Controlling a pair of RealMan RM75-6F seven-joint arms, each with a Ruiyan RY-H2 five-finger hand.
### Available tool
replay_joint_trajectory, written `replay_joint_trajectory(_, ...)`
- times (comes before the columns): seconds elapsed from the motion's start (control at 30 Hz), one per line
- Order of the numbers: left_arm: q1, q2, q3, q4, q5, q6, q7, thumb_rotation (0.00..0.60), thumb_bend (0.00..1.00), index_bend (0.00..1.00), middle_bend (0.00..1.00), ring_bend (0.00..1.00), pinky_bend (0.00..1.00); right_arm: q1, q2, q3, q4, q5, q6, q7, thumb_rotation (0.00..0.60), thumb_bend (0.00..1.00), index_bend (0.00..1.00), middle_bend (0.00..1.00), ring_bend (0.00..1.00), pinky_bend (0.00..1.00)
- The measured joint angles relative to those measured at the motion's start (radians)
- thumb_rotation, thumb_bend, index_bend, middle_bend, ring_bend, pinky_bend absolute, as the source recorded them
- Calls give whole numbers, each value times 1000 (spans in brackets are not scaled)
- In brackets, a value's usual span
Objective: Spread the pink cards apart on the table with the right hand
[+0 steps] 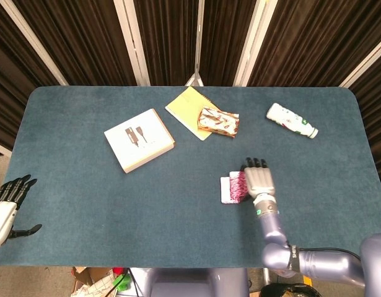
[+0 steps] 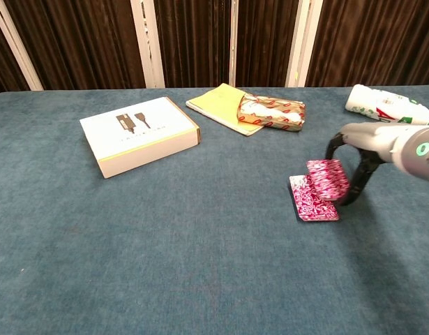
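Observation:
The pink patterned cards are split in two on the blue table (image 1: 116,204). A lower pile (image 1: 225,190) (image 2: 310,204) lies flat on the cloth. An upper batch (image 1: 238,182) (image 2: 328,178) is tilted and raised above the pile's right part, pinched in the curled dark fingers (image 2: 356,180) of my right hand (image 1: 258,180) (image 2: 367,143). My left hand (image 1: 7,205) hangs off the table's front left corner, fingers spread, holding nothing; only the head view shows it.
A white box (image 1: 139,140) (image 2: 139,135) lies to the left. A yellow notebook (image 1: 184,107) with a wrapped snack packet (image 1: 218,121) (image 2: 272,113) on it sits behind the cards. A white bottle (image 1: 291,120) (image 2: 388,107) lies at the far right.

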Motion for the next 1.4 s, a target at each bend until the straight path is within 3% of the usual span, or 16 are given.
replay_joint_trajectory(0.23, 0, -5, 0, -4, -4, -2, 16, 600, 0, 0, 0, 0, 0, -31, 45, -12, 58, 33, -56, 27, 600, 344, 528, 106, 0, 0)
replay_joint_trajectory(0.5, 1, -7, 1, -10, -8, -3, 30, 600, 0, 0, 0, 0, 0, -46, 62, -35, 80, 42, -96, 33, 600, 345, 245, 11, 0, 0)
replay_joint_trajectory(0.63, 4, -6, 2, -12, -5, 4, 31, 600, 0, 0, 0, 0, 0, -40, 62, -42, 73, 62, -96, 7, 600, 343, 76, 0, 0, 0)
replay_joint_trajectory(0.73, 5, -5, 2, -12, -5, 7, 28, 600, 0, 0, 0, 0, 0, -35, 62, -46, 63, 75, -93, -7, 600, 336, 2, 0, 0, 0)
replay_joint_trajectory(1.1, 8, -2, 1, -9, 3, 15, 16, 600, 0, 0, 0, 0, 0, -33, 68, -51, 3, 56, -65, -15, 600, 321, 0, 0, 0, 0)
replay_joint_trajectory(1.4, 7, -3, 1, -9, 3, 14, 14, 600, 0, 0, 0, 0, 0, -24, 92, -47, -115, 11, -40, -23, 600, 266, 0, 0, 0, 0)
